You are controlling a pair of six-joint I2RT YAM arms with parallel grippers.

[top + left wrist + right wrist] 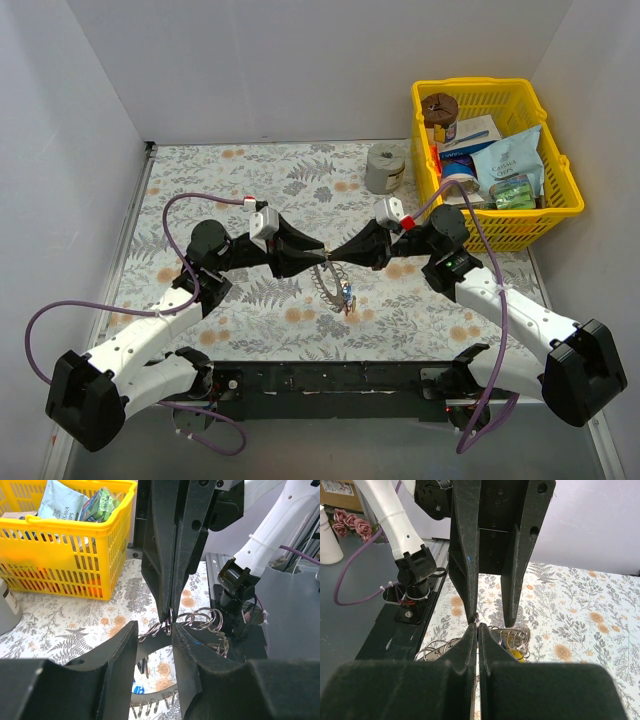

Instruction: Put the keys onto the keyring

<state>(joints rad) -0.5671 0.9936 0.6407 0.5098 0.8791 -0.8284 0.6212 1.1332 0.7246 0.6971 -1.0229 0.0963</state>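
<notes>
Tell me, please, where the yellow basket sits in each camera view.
Top external: yellow basket at the upper right.
Left wrist: yellow basket at the upper left.
Right wrist: not in view.
Shared landmark: the floral table cover, visible in all three views.

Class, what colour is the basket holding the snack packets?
Yellow; the basket shows best in the top external view.

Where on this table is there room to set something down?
Bare table lies far back, left of the grey roll, and at the front between left arm and right arm. Crowded: the centre, where left end effector and right end effector meet at the keyring, and beside the yellow basket.
</notes>
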